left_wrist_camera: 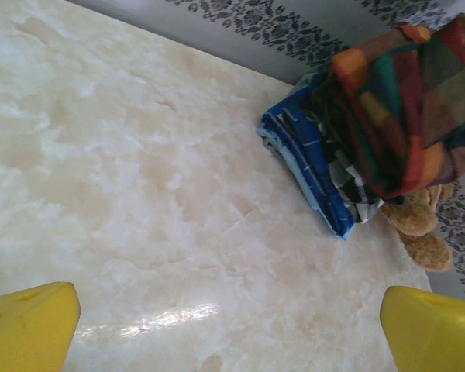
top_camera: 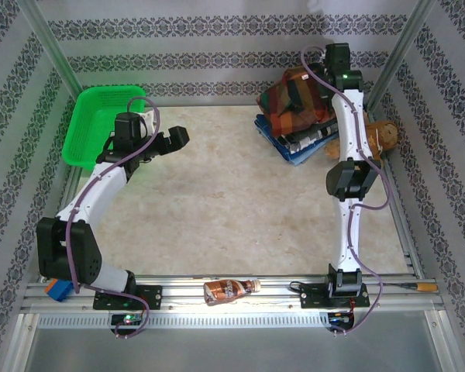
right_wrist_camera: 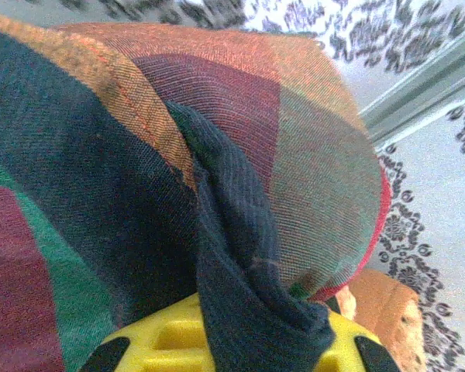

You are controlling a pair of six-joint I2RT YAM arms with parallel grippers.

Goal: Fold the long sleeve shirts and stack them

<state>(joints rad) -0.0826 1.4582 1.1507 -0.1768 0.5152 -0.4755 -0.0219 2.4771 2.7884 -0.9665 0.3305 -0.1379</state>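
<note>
Table scene (top_camera: 232,201) with two arms, all positions given relative to the stack of folded shirts (top_camera: 298,143). The stack lies at the far right of the tabletop. A blue shirt (left_wrist_camera: 314,174) forms its bottom layer, and a dark shirt with white checks (left_wrist_camera: 349,182) shows at the edge above it. The large plaid shirt (top_camera: 293,97), in orange, green, navy and red, sits bunched on top of the stack and rises above it. The right gripper (right_wrist_camera: 240,349) is above the stack, its yellow fingers (right_wrist_camera: 159,337) pinched tight on a navy fold of the plaid shirt, with cloth draped over them. The left gripper (top_camera: 169,144) hovers over bare marble well to the left of the stack, holding nothing, its jaws spread wide so that the yellow fingertips (left_wrist_camera: 27,322) sit at opposite corners of the left wrist view. A brown teddy bear (top_camera: 381,136) lies just beside the stack on its right, touching it. A green basket (top_camera: 101,116) stands far to the left of the stack. A brown bottle (top_camera: 230,290) lies on the near rail, well apart from the stack.
</note>
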